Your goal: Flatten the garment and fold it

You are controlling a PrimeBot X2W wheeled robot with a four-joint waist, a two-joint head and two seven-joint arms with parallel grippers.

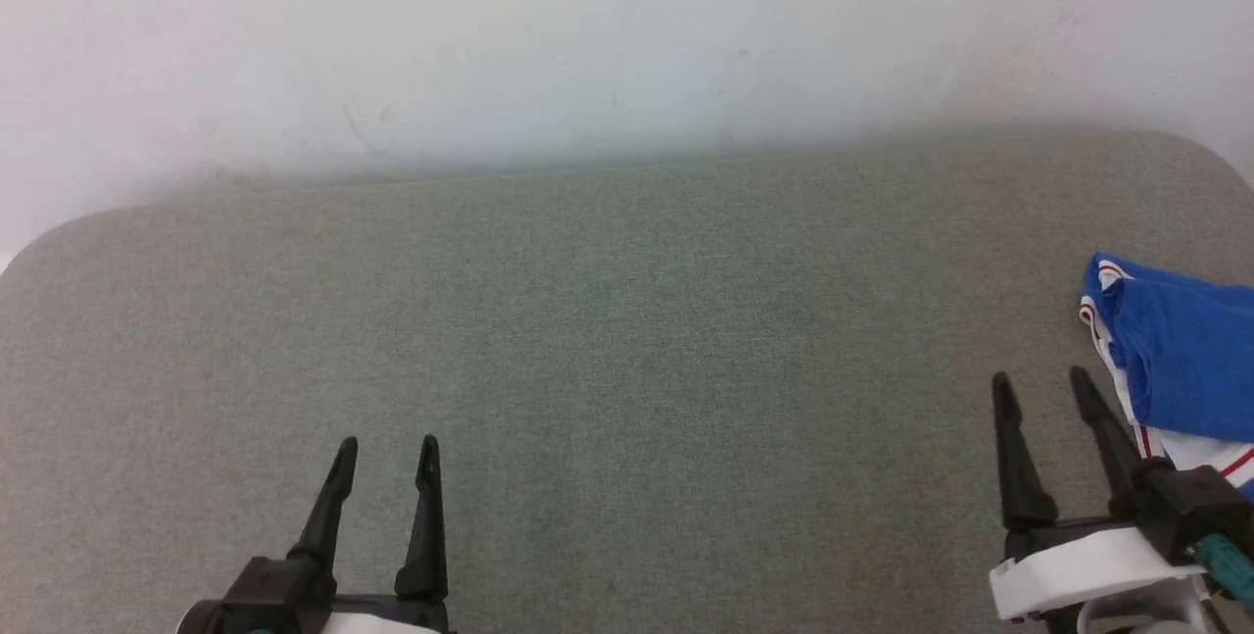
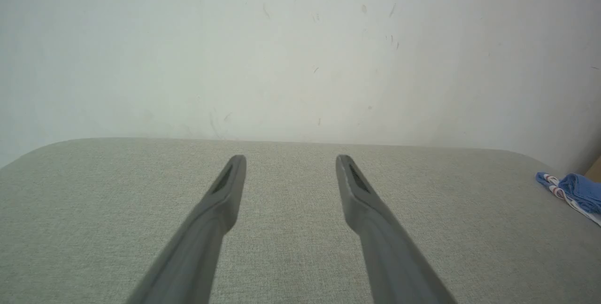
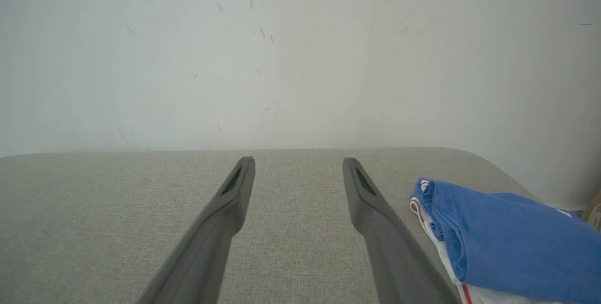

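Observation:
The garment (image 1: 1181, 360), royal blue with white parts and red-and-white striped trim, lies folded in layers at the right edge of the grey fabric surface (image 1: 627, 340). In the right wrist view the garment (image 3: 507, 238) sits just right of the fingers; the left wrist view has the garment (image 2: 575, 191) far off at the right. My right gripper (image 1: 1040, 381) stands open close to the left of the garment, not touching it. Low on the left my left gripper (image 1: 387, 445) is open with nothing between its fingers.
A pale wall (image 1: 588, 46) rises right behind the surface's far edge. The surface has rounded far corners at left and right. A bit of brown cardboard (image 2: 594, 168) shows past the right corner.

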